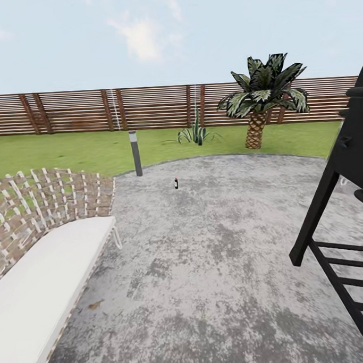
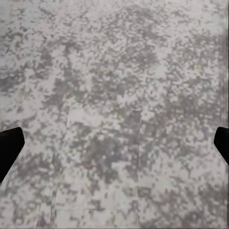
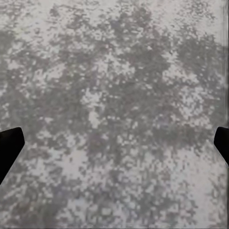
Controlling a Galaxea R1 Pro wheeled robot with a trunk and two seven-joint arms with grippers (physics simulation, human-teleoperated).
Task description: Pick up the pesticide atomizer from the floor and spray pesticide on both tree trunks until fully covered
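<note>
Facing the pesticide atomizer (image 1: 175,183) across open paving, nothing in either pincer.

Head view: standing far off on the grey floor (image 1: 218,265) near its curved far edge, just right of a bollard lamp (image 1: 135,153); leaving a wide bare lane between the woven bench (image 1: 46,247) at left and the black rack (image 1: 343,215) at right; short palm (image 1: 262,100) and fence (image 1: 92,110) lying beyond.
Left wrist view: left gripper (image 2: 114,148) gaping wide, empty, hanging over paving.
Right wrist view: right gripper (image 3: 114,148) likewise spread, holding nothing.
</note>
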